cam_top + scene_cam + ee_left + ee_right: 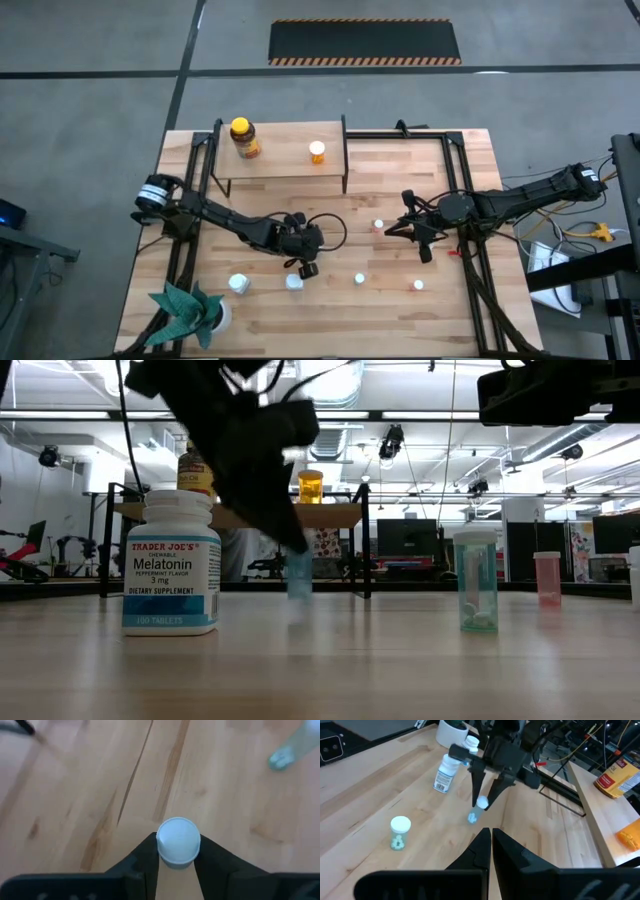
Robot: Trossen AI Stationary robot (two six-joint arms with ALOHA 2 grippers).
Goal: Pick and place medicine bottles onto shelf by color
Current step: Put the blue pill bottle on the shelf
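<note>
The left hand (296, 268), lower centre of the overhead frame, holds a small pale-blue bottle (178, 841) above the wooden counter (400, 170). Seen from its wrist, its two dark fingers (142, 865) press either side of the bottle just under the white cap, gripping it. From counter level the same bottle (299, 573) hangs in the grip at centre frame, under the dark arm coming in from the upper left.

The right hand (392, 231) hangs right of centre in the overhead frame, its fingers (481, 851) drawn together with nothing between them.

The shelf (280, 152), at upper centre of the overhead frame, carries an amber jar with a yellow lid (243, 138) on its left part and a small orange bottle (317, 152) to the right of it.

On the counter, a white melatonin bottle (171, 563) stands at the left of the low frame, a clear bottle with a pale cap (476, 580) right of centre, and a pink bottle (548, 579) farther right. A potted green plant (188, 310) sits at the lower left of the overhead frame.
</note>
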